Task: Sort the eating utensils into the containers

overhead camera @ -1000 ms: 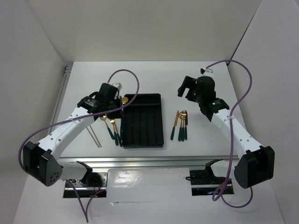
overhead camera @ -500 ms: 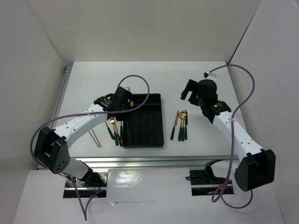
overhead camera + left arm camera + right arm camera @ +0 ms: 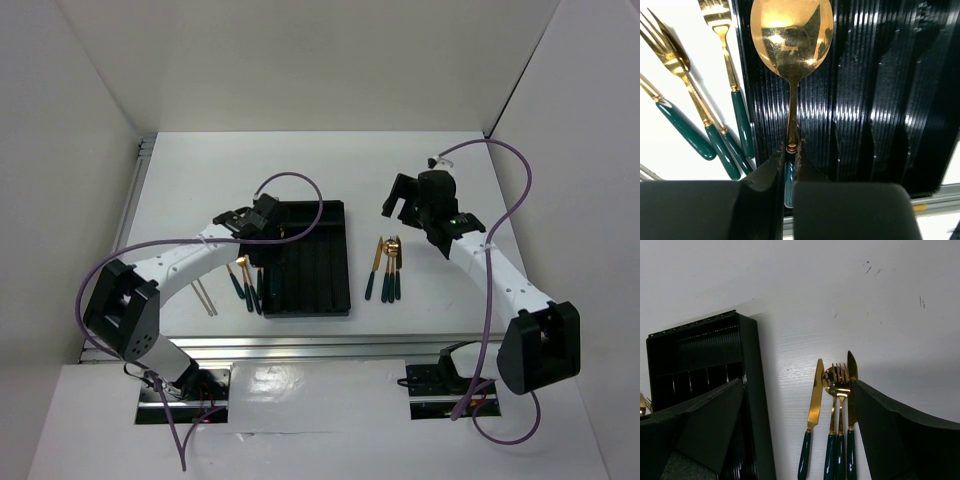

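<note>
**Spoon poised over the tray's left channels**

The left claw [image 3: 790,150], pinched narrow on the neck of a gold-bowled spoon [image 3: 791,35], holds it lengthwise above the left channels of the black tray [image 3: 880,100]. Forks [image 3: 740,120] lie on the table [image 3: 840,290] just beside the tray's left wall, with pale chopsticks [image 3: 205,297] farther left. The right claw [image 3: 799,390] hangs wide, holding nothing, above a cluster of knives and fork [image 3: 839,385] to the right of the tray.

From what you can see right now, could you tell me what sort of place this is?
Probably a robotics lab cell, not a kitchen: a white table boxed in by bare white panels, an aluminium rail at its near edge, and purple cabling.
</note>
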Available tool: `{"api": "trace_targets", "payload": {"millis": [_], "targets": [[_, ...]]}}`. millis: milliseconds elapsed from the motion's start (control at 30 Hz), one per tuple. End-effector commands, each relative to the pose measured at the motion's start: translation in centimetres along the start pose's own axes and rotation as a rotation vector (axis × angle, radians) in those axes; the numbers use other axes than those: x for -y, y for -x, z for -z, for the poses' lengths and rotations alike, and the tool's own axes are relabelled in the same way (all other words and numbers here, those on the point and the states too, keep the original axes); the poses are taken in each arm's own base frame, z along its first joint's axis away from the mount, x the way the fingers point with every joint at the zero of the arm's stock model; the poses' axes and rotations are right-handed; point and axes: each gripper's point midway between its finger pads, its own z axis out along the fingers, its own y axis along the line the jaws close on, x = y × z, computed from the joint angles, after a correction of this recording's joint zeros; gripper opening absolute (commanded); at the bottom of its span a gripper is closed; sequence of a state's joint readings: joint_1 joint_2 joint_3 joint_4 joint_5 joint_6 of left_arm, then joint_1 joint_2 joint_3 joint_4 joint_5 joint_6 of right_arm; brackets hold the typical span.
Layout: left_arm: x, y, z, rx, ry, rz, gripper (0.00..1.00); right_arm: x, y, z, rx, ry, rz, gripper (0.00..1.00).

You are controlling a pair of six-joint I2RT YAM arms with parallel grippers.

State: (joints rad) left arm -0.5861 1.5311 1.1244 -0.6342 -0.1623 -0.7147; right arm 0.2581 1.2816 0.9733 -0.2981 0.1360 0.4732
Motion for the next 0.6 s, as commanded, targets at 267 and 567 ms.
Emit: {"api": "trace_targets", "payload": {"millis": [267,567], "targets": [[-0.4,-1.0,-2.9,-0.042,0.046,-0.014,0.00,-0.4,1.5,0.4,0.062,0.026,-0.004,0.97],[-1.4,-2.5,-4.5,-0.087,0.093,-0.002,0.00,-0.1,1.4,0.9,0.056,0.012,-0.003,0.97]]}}
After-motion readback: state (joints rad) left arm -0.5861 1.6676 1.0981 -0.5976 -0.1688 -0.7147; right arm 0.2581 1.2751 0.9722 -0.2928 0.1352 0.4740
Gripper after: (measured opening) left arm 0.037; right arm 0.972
